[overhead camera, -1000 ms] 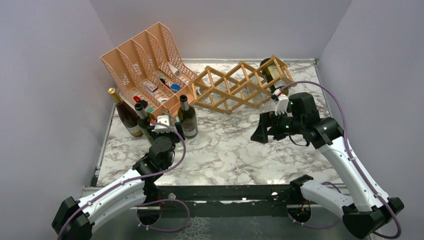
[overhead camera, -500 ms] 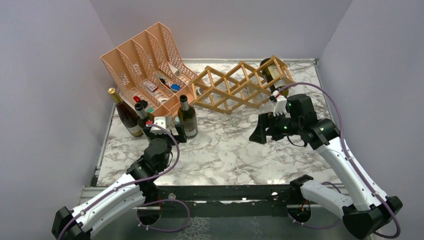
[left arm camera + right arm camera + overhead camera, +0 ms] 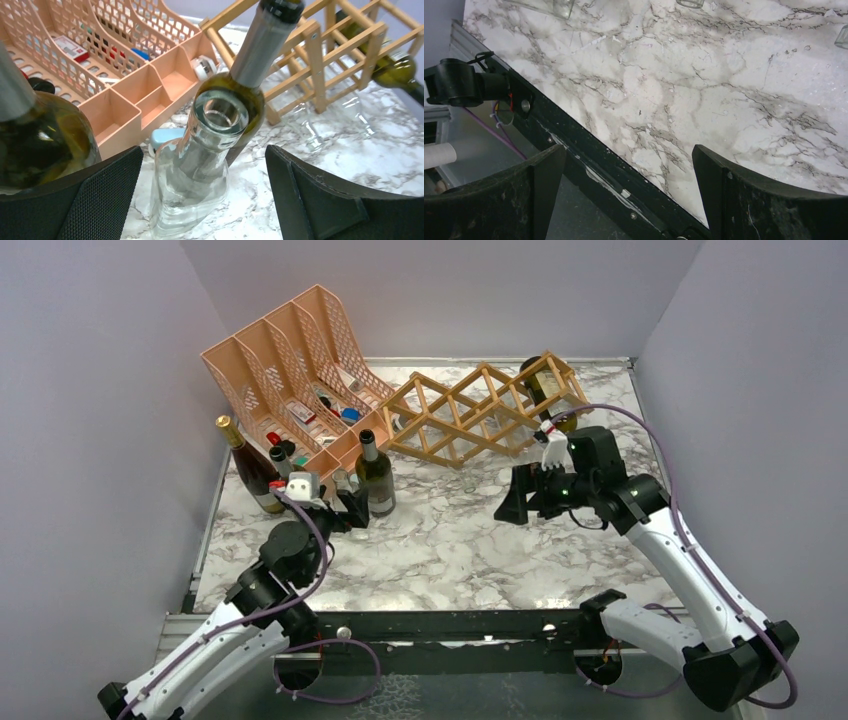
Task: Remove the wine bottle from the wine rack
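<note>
Where the overhead view looks down, the rack (image 3: 480, 412) lies long and low across the far middle of the marble surface (image 3: 450, 540), and the bottle (image 3: 546, 390) rests in its rightmost opening, neck pointing toward the right arm. The right fingers (image 3: 512, 502) hover over bare marble, near the rack's front but apart from it, spread and holding nothing. The left fingers (image 3: 352, 510) sit at the cluster of standing bottles (image 3: 374, 475) beside the pink organiser (image 3: 290, 365).

From the left wrist, both fingers (image 3: 100, 200) stand wide apart around a clear glass bottle (image 3: 192, 180), not touching it; a green bottle (image 3: 235, 95) stands just behind it, with the rack (image 3: 320, 55) and its bottle (image 3: 395, 70) beyond.

From the right wrist, the fingers (image 3: 744, 200) are spread over marble (image 3: 704, 85) and the surface's dark near edge (image 3: 594, 170).
</note>
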Robot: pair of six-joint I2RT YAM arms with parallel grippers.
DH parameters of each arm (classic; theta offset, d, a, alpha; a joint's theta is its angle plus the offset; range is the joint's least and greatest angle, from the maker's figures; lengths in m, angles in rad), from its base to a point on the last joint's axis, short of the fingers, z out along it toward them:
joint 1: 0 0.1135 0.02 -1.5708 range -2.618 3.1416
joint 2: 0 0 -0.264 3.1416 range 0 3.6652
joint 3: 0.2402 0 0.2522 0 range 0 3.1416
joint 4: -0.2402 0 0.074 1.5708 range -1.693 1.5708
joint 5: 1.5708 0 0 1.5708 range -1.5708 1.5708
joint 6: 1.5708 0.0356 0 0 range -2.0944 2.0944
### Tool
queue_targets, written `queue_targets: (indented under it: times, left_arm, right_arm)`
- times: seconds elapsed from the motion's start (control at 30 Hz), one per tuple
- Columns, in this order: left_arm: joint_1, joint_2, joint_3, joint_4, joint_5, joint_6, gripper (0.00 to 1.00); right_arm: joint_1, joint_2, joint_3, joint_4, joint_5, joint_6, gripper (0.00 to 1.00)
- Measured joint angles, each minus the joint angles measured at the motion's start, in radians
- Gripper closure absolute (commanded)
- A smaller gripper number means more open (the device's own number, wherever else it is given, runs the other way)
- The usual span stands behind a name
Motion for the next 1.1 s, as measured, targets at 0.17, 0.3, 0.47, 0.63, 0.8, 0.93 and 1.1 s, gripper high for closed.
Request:
queue_targets:
  times: [0.17, 0.3, 0.47, 0.63, 0.8, 0.93, 1.1]
  left_arm:
    - [0.0, -0.076, 0.075, -0.077, 0.045, 0.02, 0.01]
    - [0.0, -0.123, 0.157, -0.1, 0.121, 0.122, 0.01]
    - [0.0, -0.111, 0.27, -0.062, 0.255, 0.255, 0.01]
    - [0.0, 0.102, 0.392, 0.051, 0.386, 0.316, 0.01]
    - [0.0, 0.397, 0.485, 0.186, 0.468, 0.349, 0.01]
    - [0.0, 0.594, 0.558, 0.276, 0.478, 0.365, 0.01]
    - [0.0, 0.654, 0.563, 0.361, 0.488, 0.386, 0.01]
  right_arm:
    - [0.0, 0.014, -0.002, 0.015, -0.002, 0.008, 0.0]
    - [0.0, 0.027, -0.018, 0.029, -0.002, 0.016, 0.0]
    - [0.0, 0.061, -0.055, 0.056, -0.001, 0.034, 0.0]
    - [0.0, 0.097, -0.085, 0.111, 0.008, 0.063, 0.01]
    - [0.0, 0.118, -0.132, 0.185, 0.052, 0.098, 0.01]
    - [0.0, 0.119, -0.163, 0.252, 0.077, 0.122, 0.01]
    - [0.0, 0.137, -0.164, 0.332, 0.105, 0.141, 0.01]
